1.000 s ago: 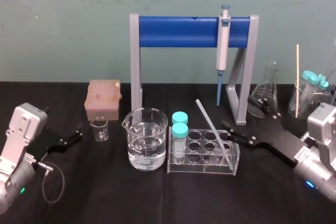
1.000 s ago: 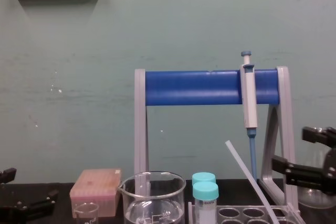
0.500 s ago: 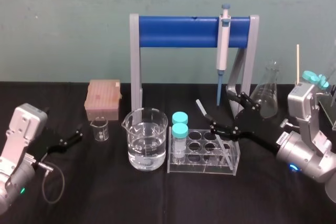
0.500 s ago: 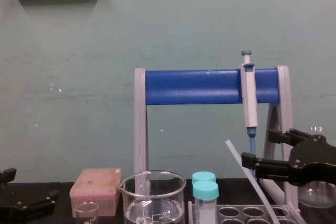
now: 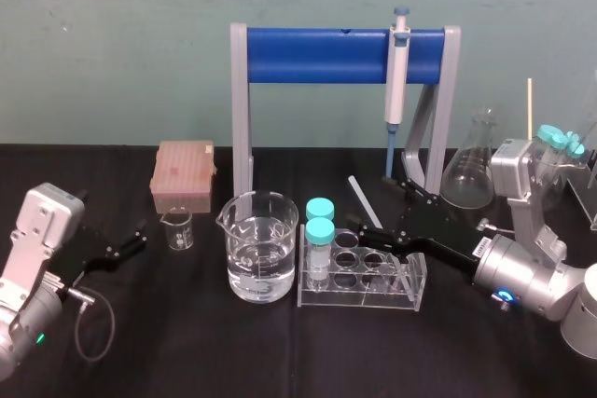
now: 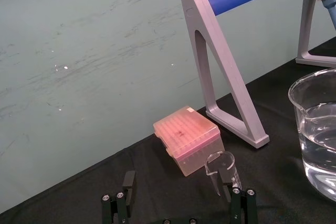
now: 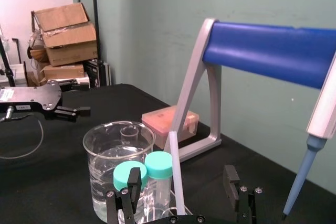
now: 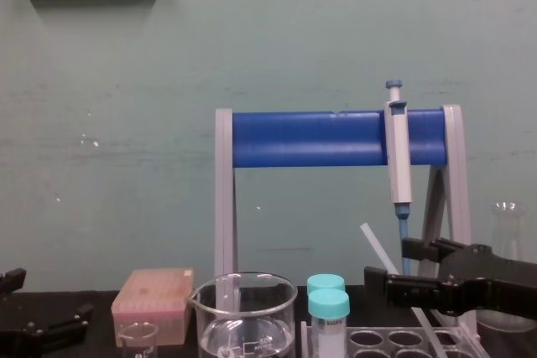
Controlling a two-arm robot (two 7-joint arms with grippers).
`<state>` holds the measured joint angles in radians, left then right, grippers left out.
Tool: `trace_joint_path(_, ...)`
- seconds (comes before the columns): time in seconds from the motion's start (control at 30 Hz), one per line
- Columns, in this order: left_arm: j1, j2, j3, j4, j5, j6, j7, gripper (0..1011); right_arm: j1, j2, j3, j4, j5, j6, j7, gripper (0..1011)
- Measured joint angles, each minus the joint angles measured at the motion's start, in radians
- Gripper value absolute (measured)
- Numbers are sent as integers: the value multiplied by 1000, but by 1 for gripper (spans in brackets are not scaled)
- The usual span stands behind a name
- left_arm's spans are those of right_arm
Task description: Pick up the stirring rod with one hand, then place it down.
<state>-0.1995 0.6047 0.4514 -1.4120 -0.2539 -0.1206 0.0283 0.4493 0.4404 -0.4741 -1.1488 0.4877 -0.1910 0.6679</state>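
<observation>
Over black surface [image 5: 187, 351], swinging right gripper [image 5: 384, 210] leftward, straddling the stirring rod [image 5: 358, 190] with wide jaws, nearing grasp; keeping left gripper [image 5: 126, 244] parked left, open.

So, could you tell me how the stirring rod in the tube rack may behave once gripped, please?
The stirring rod looks pencil-thin and straight, so probably stiff and light. Its smooth surface may slip between the open fingers of the right gripper. It leans tilted in the tube rack, so a sideways nudge could swing it. The left gripper rests far left.
</observation>
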Motion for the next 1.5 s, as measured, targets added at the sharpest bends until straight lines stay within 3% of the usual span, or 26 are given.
trace_joint_path(0.3, 0, 0, 0, 0, 0, 0, 0, 1000, 26, -30, 9, 50, -18, 12, 7, 1000)
trace_joint_path(0.87, 0, 0, 0, 0, 0, 0, 0, 1000, 24, -27, 9, 46, -18, 13, 7, 997)
trace_joint_path(1.1, 0, 0, 0, 0, 0, 0, 0, 1000, 23, -27, 9, 45, -17, 12, 7, 870)
trace_joint_path(1.5, 0, 0, 0, 0, 0, 0, 0, 1000, 22, -26, 9, 44, -17, 11, 7, 479)
